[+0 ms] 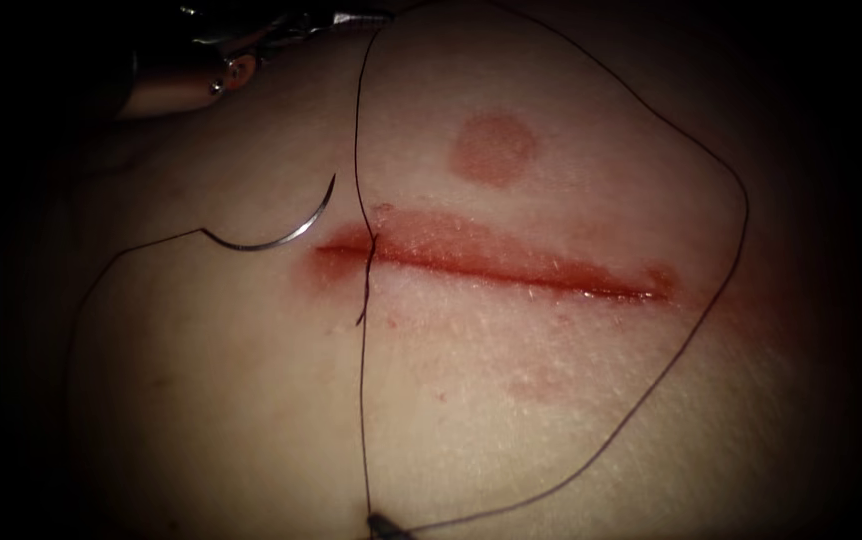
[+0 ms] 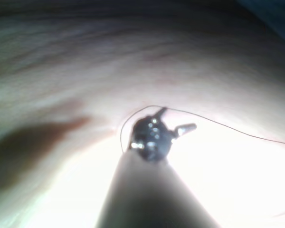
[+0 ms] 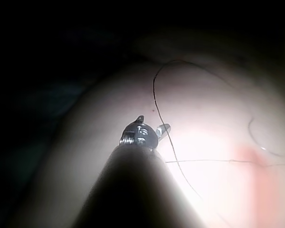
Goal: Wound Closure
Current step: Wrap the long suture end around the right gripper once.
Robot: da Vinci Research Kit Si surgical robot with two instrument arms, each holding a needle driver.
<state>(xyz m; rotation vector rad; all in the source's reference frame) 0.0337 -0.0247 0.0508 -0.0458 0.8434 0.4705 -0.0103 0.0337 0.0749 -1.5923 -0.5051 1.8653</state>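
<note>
The tissue point(image 1: 551, 400) has a red cut point(image 1: 511, 265) running left to right. The curved needle point(image 1: 286, 238) lies free on the tissue, just above the cut's left end, and neither tool holds it. Dark thread point(image 1: 359, 140) crosses the cut near its left end, where a short tail point(image 1: 362, 315) hangs, and sweeps a wide slack loop to the right. My left tool point(image 1: 356, 18) point(image 2: 175, 119) sits at the top left with its jaws open; the thread point(image 2: 228, 126) curves around it. My right tool point(image 1: 381, 522) point(image 3: 153, 122) is at the bottom edge, open, with thread point(image 3: 154, 95) passing beside it.
A round reddish mark point(image 1: 494, 148) sits above the cut's middle. Red fluid stains the cut's edges. From the needle's tail, thread point(image 1: 111, 265) trails off to the left and down into the dark.
</note>
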